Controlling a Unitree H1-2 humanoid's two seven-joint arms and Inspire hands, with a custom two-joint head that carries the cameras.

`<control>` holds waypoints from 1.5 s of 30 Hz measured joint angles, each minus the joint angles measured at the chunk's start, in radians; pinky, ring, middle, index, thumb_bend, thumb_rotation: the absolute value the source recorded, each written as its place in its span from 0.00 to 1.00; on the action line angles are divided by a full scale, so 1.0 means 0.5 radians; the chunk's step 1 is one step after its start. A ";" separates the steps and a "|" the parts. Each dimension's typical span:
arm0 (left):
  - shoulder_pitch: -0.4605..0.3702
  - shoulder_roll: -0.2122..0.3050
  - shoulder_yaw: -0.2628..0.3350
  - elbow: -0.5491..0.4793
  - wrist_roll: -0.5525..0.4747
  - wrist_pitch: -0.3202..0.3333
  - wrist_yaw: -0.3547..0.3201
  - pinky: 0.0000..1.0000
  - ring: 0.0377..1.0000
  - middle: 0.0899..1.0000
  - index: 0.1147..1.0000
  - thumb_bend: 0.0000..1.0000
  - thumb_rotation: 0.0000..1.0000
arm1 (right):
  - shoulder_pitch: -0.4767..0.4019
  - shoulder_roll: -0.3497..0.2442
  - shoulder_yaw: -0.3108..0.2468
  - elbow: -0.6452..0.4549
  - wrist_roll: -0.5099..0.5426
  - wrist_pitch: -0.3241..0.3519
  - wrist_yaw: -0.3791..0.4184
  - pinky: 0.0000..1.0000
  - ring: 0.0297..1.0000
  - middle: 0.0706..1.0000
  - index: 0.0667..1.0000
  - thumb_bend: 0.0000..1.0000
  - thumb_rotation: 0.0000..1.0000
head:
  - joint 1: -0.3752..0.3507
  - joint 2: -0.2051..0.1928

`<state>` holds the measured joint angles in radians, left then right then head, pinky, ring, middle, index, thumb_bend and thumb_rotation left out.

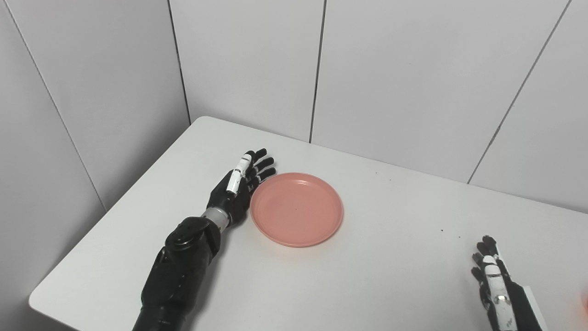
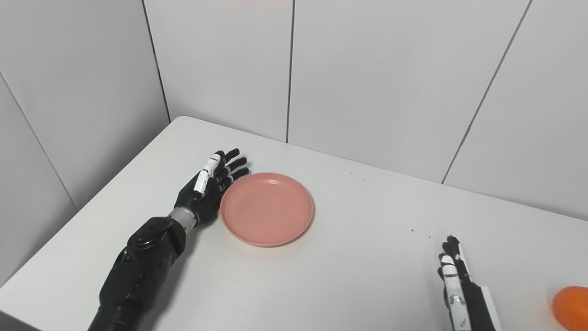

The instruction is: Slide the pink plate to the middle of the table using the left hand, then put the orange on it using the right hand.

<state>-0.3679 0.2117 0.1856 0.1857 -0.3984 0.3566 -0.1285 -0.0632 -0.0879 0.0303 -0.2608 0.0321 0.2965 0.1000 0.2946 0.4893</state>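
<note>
The pink plate (image 1: 296,209) lies flat on the white table (image 1: 390,276), left of its middle. My left hand (image 1: 239,186) stands on edge against the plate's left rim, fingers stretched out and apart, open and holding nothing. The orange (image 2: 571,307) rests on the table at the far right near the front edge; in the left eye view only a sliver of it shows at the right border. My right hand (image 2: 455,285) sits low at the front right, to the left of the orange and apart from it, open with fingers extended.
White wall panels (image 1: 367,69) close in the table on the far side and the left. The table's left edge (image 1: 115,207) runs diagonally close to my left arm. Small dark specks dot the surface right of the plate.
</note>
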 measured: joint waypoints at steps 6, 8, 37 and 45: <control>-0.010 -0.035 -0.027 -0.002 0.000 0.013 -0.017 0.93 0.92 0.93 0.93 0.34 1.00 | 0.000 0.008 -0.001 0.000 0.000 0.000 -0.005 1.00 1.00 1.00 1.00 0.09 1.00 | -0.018 0.018; -0.012 -0.043 -0.041 -0.006 0.000 0.018 -0.019 0.93 0.93 0.93 0.93 0.35 1.00 | 0.000 0.010 -0.001 0.000 -0.001 0.000 -0.005 1.00 1.00 1.00 1.00 0.09 1.00 | -0.025 0.022; -0.013 -0.313 -0.241 -0.125 -0.062 0.162 -0.001 0.92 0.93 0.93 0.93 0.35 1.00 | -0.014 0.080 -0.002 -0.024 -0.028 -0.002 -0.047 0.98 0.98 0.99 0.99 0.16 1.00 | -0.233 0.196; 0.037 -0.367 -0.439 -0.226 -0.200 0.203 0.066 0.94 0.94 0.95 0.94 0.35 1.00 | -0.035 0.118 0.024 -0.051 -0.077 0.007 -0.083 0.99 0.97 0.98 0.99 0.16 1.00 | -0.362 0.276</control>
<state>-0.3493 0.0284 -0.0339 0.0728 -0.4986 0.4580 -0.0954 -0.0808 -0.0290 0.0424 -0.2862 -0.0061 0.3000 0.0584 0.1137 0.6273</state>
